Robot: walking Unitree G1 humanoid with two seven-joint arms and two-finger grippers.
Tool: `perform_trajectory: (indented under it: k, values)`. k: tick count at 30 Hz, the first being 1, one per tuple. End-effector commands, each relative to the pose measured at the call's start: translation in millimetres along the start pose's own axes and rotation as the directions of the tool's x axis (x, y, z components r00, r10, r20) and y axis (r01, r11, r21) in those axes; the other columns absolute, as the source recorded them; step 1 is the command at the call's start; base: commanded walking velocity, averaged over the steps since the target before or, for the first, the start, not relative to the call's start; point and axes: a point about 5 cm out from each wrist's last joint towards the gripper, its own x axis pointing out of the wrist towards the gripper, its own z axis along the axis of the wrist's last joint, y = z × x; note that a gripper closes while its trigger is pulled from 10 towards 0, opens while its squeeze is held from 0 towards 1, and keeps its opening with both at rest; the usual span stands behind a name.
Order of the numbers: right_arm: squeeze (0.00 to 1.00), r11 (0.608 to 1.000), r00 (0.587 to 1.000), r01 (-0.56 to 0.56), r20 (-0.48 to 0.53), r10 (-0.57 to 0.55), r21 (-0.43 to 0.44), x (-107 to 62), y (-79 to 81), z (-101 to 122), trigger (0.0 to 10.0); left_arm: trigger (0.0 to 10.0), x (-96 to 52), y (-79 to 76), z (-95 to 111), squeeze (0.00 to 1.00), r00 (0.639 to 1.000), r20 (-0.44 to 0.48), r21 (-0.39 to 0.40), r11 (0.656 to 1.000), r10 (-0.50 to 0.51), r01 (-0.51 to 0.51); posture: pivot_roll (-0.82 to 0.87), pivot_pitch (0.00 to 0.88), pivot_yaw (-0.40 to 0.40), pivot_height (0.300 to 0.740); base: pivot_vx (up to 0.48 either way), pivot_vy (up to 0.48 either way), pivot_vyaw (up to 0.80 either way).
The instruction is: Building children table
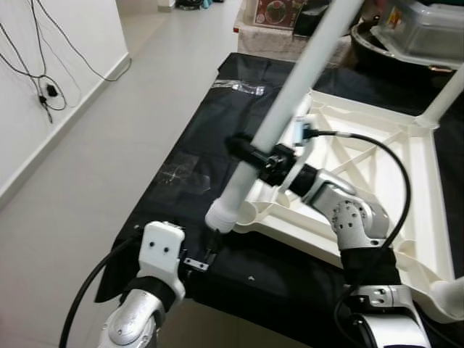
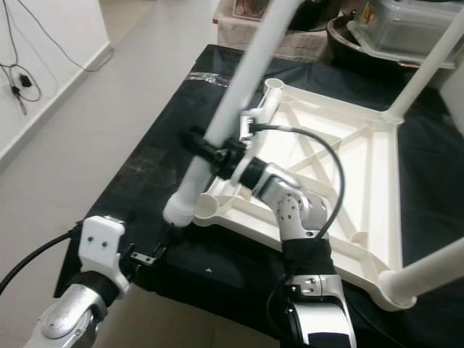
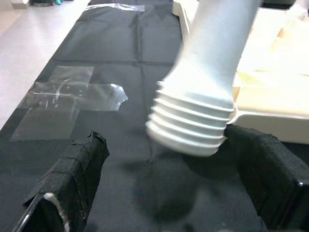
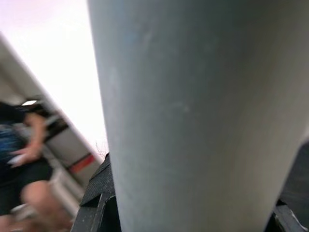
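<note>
— Where are we, then?

— A home, by the look of it. Pale tiled floor (image 1: 109,145) runs off down a passage beside a plain white wall (image 1: 65,43), with a skirting board along its foot.

— And those black lines on the wall?

— Loose cables (image 1: 36,65) dangling down it, knotted around a small plug or adapter.

— Anything domestic at the far end?

— Yes: a printed cardboard box (image 1: 275,13), a dark round basin (image 2: 348,36) and a clear plastic storage tub (image 1: 428,29) piled together. Household clutter.

— And in front?

— A black sheet (image 1: 196,138) spread flat, with clear tape (image 3: 72,96) stuck on it, under an upturned white plastic children's table (image 2: 348,167).
</note>
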Motion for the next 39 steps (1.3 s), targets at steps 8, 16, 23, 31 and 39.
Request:
perform_trajectory:
  k: [8,16,23,31,39]
  values:
    - [0.0,0.988,0.988,-0.152,-0.018,0.152,-0.003,4.9,26.5,-9,10.0,10.0,16.0,0.8,-7,0.0,0.997,-0.06,0.023,0.998,-0.05,0.051,0.11,0.13,-0.059,0.74,0.0,0.0,0.0]
    - [0.0,0.978,0.975,-0.21,-0.07,0.21,0.021,6.5,42.8,-27,10.0,10.0,48.5,-12.3,-9,0.0,0.973,-0.071,-0.086,0.973,-0.219,0.213,0.11,0.129,-0.053,0.74,0.0,0.0,0.0]
    - [0.0,0.979,0.974,-0.204,-0.108,0.201,-0.012,6.8,44.0,-33,10.0,10.0,52.5,-27.3,-12,0.0,0.949,-0.092,-0.123,0.949,-0.303,0.291,0.11,0.131,-0.051,0.74,0.0,0.0,0.0]
    - [0.0,0.981,0.976,-0.167,-0.158,0.15,-0.102,9.3,40.5,-40,10.0,10.0,46.4,-45.7,-15,0.0,0.88,-0.154,-0.067,0.894,-0.449,0.444,0.11,0.134,-0.051,0.74,0.0,0.0,0.0]
    - [0.0,0.966,0.957,-0.222,-0.217,0.192,-0.128,5.6,43.8,-39,10.0,10.0,54.5,-24.9,-13,0.0,0.926,-0.151,0.044,0.934,-0.345,0.355,0.1,0.13,-0.051,0.74,0.0,0.0,0.0]
